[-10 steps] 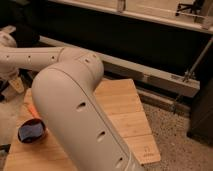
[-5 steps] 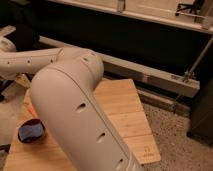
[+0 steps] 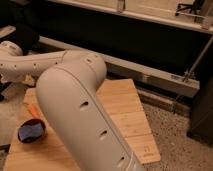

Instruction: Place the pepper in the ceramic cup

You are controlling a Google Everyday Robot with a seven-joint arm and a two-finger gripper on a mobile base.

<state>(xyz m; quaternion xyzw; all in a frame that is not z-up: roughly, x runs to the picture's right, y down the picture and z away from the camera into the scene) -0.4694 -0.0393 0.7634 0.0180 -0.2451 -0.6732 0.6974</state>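
Observation:
The pepper point(image 3: 33, 111) shows as a slim orange sliver on the wooden table point(image 3: 125, 115), at the left, just beside my big white arm link. The arm point(image 3: 80, 115) fills the foreground, and its forearm reaches back to the far left edge. My gripper point(image 3: 5, 75) is at that left edge, past the rounded wrist point(image 3: 10, 50), above the table's far left corner and mostly cut off. The ceramic cup is hidden or out of view.
A dark red bowl with blue contents point(image 3: 31, 131) sits on the table's front left, just below the pepper. A long metal rail point(image 3: 150, 77) runs behind the table. Speckled floor point(image 3: 175, 135) lies to the right of the table edge.
The arm has shifted only slightly, its forearm still reaching left. The pepper and the bowl have not moved.

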